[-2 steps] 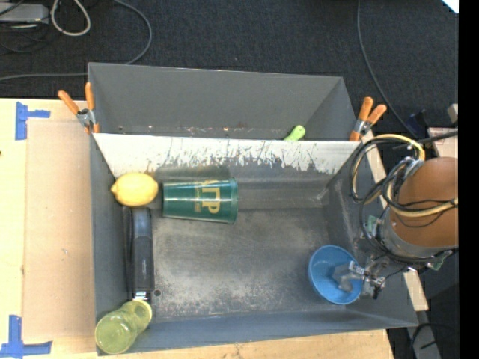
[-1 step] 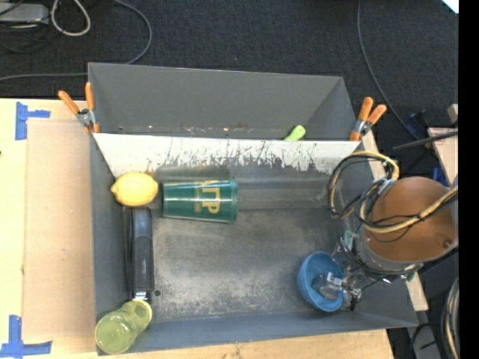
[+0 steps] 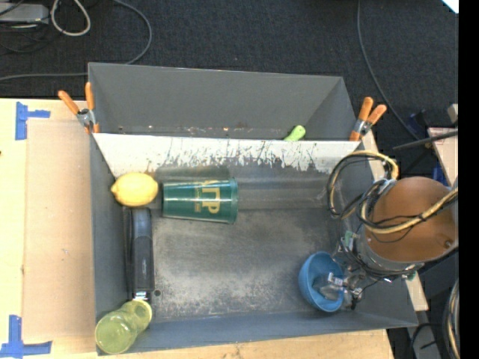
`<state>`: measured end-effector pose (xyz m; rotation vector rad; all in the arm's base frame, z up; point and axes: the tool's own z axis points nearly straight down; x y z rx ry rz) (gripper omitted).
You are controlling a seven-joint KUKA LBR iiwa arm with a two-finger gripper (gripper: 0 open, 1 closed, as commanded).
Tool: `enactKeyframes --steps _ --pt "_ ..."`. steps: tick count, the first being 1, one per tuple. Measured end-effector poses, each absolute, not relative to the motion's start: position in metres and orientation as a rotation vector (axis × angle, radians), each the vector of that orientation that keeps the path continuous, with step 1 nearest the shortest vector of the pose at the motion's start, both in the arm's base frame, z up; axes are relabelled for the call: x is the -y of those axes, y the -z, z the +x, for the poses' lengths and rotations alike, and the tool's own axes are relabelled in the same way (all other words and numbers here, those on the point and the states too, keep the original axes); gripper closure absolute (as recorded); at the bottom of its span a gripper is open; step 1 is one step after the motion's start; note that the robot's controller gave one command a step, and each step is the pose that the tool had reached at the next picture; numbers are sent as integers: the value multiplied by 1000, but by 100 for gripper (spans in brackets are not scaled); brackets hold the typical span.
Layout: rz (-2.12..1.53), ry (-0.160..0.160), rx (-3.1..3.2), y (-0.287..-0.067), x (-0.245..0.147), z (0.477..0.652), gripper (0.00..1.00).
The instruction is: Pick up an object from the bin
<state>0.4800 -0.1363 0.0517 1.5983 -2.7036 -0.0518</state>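
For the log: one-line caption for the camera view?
Gripper over a blue bowl at the lower right of the bin; lemon and green can lie back left.

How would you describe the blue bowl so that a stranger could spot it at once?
Start at the grey bin and go to its lower right corner, under the gripper. There lies a small round blue bowl. It is the only blue thing in the bin; the lemon and green can lie across the bin.
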Motion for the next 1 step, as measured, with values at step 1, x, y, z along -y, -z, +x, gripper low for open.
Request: enactKeyframes --steps 1 --pt "1706 58 2640 -58 141 481 100"
